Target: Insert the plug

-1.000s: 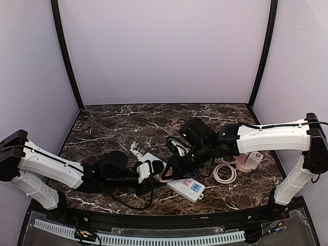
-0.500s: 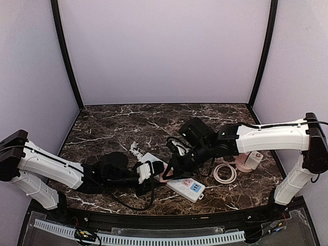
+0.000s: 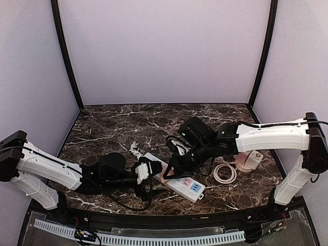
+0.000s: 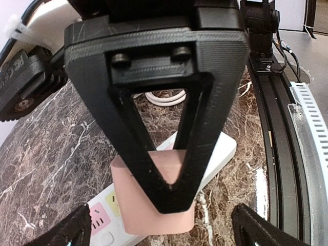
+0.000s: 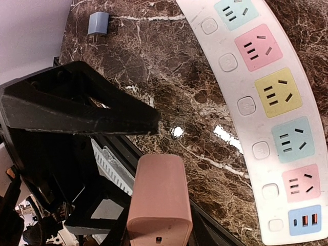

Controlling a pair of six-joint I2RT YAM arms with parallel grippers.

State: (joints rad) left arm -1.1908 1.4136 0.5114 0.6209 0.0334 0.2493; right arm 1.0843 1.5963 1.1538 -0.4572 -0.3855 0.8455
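The plug point(image 5: 159, 200) is a pink block, gripped at its upper end by my right gripper point(image 5: 159, 221), which is shut on it. In the left wrist view the plug point(image 4: 154, 205) hangs over the middle of the white power strip point(image 4: 218, 154), half hidden behind a black finger point(image 4: 169, 154) of the right gripper. My left gripper point(image 4: 161, 233) is open, its tips wide on either side of the plug and not touching it. From above, the left gripper point(image 3: 145, 171) and right gripper point(image 3: 171, 168) meet over the power strip point(image 3: 187, 187). The strip's coloured sockets point(image 5: 277, 92) are unoccupied.
A white coiled cable point(image 3: 224, 172) and a pink-and-white adapter point(image 3: 251, 160) lie right of the strip. A white cord end point(image 3: 136, 149) lies at the strip's far end. A small blue-grey adapter point(image 5: 98, 23) sits on the marble. A black rail point(image 4: 277, 118) runs along the table's near edge.
My left gripper has opened and let go of the plug. My right gripper has shut on the plug and now holds it alone.
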